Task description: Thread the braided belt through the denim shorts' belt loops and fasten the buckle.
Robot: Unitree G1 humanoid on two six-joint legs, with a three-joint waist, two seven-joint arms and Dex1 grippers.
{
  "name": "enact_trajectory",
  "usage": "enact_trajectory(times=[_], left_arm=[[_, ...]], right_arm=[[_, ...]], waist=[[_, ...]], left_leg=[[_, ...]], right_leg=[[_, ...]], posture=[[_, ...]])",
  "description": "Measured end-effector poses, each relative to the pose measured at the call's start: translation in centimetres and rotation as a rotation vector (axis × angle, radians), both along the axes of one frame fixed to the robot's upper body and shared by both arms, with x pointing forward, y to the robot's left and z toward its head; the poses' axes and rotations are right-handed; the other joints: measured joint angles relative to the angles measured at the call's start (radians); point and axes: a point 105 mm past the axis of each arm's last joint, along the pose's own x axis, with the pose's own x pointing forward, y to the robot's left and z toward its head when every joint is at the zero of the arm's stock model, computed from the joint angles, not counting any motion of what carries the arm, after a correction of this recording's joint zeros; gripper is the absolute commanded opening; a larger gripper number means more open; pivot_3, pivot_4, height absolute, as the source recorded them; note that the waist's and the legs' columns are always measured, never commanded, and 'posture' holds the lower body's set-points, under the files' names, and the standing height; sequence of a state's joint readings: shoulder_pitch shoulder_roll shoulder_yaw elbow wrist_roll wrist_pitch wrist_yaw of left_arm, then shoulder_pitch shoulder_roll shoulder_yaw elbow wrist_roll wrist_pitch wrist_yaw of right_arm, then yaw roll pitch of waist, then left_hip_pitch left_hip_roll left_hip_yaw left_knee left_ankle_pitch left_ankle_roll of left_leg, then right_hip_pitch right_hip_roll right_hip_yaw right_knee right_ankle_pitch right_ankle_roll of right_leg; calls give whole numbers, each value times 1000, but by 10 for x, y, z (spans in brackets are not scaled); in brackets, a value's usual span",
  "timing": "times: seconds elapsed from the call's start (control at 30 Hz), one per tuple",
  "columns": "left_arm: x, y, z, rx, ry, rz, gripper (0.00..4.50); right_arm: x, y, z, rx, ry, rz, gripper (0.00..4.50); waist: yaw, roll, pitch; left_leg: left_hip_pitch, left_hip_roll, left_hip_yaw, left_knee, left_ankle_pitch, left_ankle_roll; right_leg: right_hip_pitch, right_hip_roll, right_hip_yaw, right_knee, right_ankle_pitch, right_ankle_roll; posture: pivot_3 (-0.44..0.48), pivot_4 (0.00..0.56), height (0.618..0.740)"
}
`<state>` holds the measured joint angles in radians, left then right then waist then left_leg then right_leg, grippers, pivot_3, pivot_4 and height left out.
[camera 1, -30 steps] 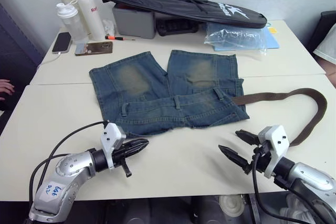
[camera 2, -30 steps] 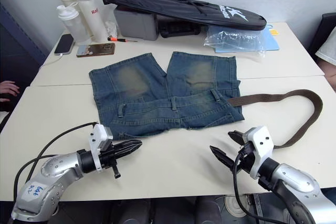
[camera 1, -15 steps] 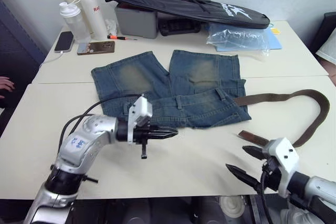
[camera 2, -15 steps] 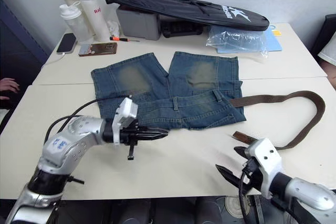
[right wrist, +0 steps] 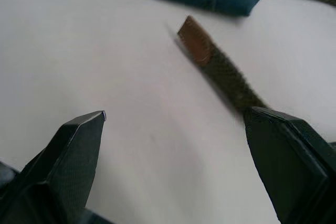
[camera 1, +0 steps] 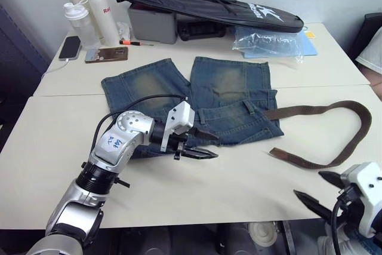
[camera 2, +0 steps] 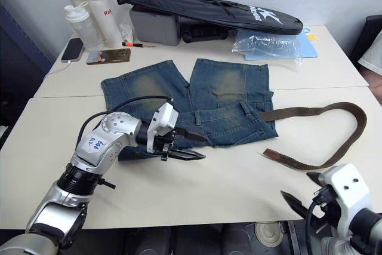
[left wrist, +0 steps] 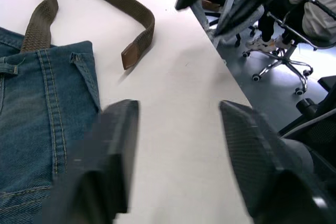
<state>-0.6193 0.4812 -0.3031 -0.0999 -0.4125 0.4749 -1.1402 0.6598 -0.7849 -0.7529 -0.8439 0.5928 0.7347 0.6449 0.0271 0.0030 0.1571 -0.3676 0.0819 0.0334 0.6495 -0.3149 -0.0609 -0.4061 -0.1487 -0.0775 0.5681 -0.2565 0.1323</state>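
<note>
With the braided belt [camera 1: 334, 111] entering the denim shorts [camera 1: 197, 103] at their right waist corner and its tan end [camera 1: 276, 151] loose on the surface beside them, threading looks barely begun, both the left pincer [camera 1: 203, 144] and right pincer [camera 1: 319, 188] spread and empty.

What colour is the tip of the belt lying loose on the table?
Tan-brown leather, on a darker brown woven strap; the braided belt's tip shows best in the right wrist view.
</note>
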Motion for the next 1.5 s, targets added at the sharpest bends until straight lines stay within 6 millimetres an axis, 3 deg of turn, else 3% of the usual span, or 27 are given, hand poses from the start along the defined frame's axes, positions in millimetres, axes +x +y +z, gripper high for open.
enact_trajectory(times=[0.13,0.37,0.47,0.7,0.8,0.97,1.07,1.17,1.27,1.33,1.4,1.5], left_arm=[[1,0,-4,30,-14,16,4456],[3,2,-9,48,-29,79,4456],[3,4,-11,42,-23,118,4500],[8,8,-11,13,-1,220,4500],[11,4,-4,-54,38,246,4500],[7,-16,11,-183,132,197,4500],[6,-26,17,-231,175,185,4500],[7,-33,21,-281,251,189,4500],[5,-56,28,-368,392,145,4500],[6,-79,41,-445,478,122,4500],[14,-87,57,-501,538,127,4500],[18,-92,57,-512,621,129,3722]], right_arm=[[24,-14,4,-70,-31,0,4500],[50,-30,-28,-78,94,41,4500],[56,-35,-39,-84,138,46,3588],[62,-27,-42,-71,157,142,76],[69,-13,-31,19,129,195,26],[80,18,29,226,-1,311,26],[78,25,47,276,-28,351,26],[74,35,52,327,-12,391,26],[67,49,56,367,19,454,26],[63,60,62,379,23,499,26],[57,63,61,383,54,502,26],[53,59,61,379,66,477,0]], waist=[[0,-1,0],[1,0,0],[0,0,0],[0,0,0],[0,0,0],[1,2,1],[7,1,1],[11,1,1],[22,1,0],[25,0,1],[25,0,1],[25,0,1]], left_leg=[[0,0,0,0,0,0],[0,0,0,0,1,1],[1,0,1,0,1,1],[1,0,1,0,1,0],[1,0,1,0,1,0],[1,0,1,1,2,-1],[1,0,0,1,2,-1],[1,0,1,1,1,-1],[0,-1,1,4,1,0],[0,-1,1,7,1,1],[0,-1,1,6,0,1],[-1,-1,1,6,0,1]], right_leg=[[0,0,0,0,0,0],[0,0,0,0,4,7],[0,0,0,1,5,9],[0,0,0,1,6,11],[0,0,0,2,7,12],[1,0,0,2,7,13],[1,0,0,1,7,13],[2,0,0,1,7,13],[3,0,0,0,8,14],[4,0,0,-2,9,14],[4,0,0,-2,9,14],[4,0,0,-3,9,14]], posture=[[0,150,740],[0,150,740],[0,150,740],[0,150,740],[0,150,740],[0,150,740],[0,150,740],[0,150,740],[0,150,740],[0,150,740],[0,150,740],[0,150,740]])
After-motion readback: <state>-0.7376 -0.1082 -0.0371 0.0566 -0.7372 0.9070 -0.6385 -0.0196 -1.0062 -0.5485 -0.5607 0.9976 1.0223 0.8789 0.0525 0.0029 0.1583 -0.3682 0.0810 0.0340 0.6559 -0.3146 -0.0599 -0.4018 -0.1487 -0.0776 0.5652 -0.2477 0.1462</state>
